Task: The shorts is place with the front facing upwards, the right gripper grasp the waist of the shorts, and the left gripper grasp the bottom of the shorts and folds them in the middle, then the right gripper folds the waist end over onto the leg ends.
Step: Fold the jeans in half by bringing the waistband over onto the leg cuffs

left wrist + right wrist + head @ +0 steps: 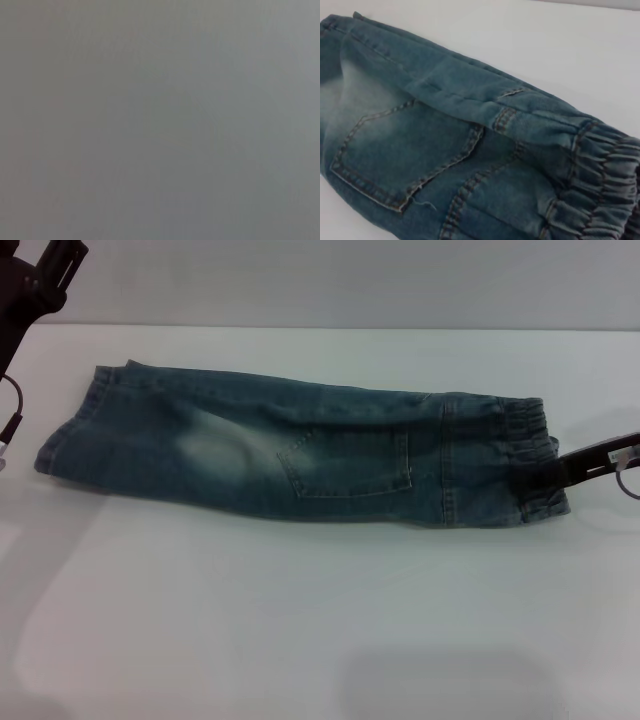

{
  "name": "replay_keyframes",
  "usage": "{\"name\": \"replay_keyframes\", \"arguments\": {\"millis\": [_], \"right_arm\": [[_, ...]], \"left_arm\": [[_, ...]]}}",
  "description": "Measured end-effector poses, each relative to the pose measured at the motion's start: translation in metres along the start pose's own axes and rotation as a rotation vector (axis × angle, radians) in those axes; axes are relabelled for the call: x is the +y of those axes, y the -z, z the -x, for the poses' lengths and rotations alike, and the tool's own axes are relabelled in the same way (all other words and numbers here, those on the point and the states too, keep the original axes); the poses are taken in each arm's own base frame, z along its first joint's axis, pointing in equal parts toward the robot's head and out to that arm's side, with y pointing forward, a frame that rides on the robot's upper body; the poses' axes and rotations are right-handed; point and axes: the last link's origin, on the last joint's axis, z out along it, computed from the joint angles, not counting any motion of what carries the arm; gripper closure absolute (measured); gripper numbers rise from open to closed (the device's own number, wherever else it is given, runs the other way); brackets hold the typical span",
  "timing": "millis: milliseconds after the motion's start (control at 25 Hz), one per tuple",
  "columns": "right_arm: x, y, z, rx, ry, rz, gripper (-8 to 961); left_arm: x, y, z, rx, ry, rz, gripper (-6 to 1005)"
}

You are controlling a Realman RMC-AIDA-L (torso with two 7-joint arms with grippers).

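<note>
The shorts (290, 455) lie already folded lengthwise into one long strip across the far half of the white table (320, 630), leg ends (70, 435) toward its left edge, the gathered waist (530, 460) toward its right edge. The right pincer (548, 475) sits low at the waistband, its black bar reaching in from the right edge; it is still partly open at the elastic, and its tips are hidden in the folds. The left pincer (62, 268) hangs raised above the far-left corner, fingers spread, holding nothing. The second fold looks to be at hand: the next move calls for lifting the waist and carrying it leftward over the pocket (345, 465) onto the hems.
</note>
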Motion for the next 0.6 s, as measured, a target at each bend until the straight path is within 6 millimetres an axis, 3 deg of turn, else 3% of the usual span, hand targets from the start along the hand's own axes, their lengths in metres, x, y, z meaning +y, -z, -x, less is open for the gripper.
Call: {"name": "replay_keyframes", "arguments": {"millis": [600], "right_arm": [[0.007,-0.013,0.001,-0.044,-0.003,0.026,457]], "left_arm": [[-0.002,0.001,0.001,-0.006,-0.002,-0.007,309]]}}
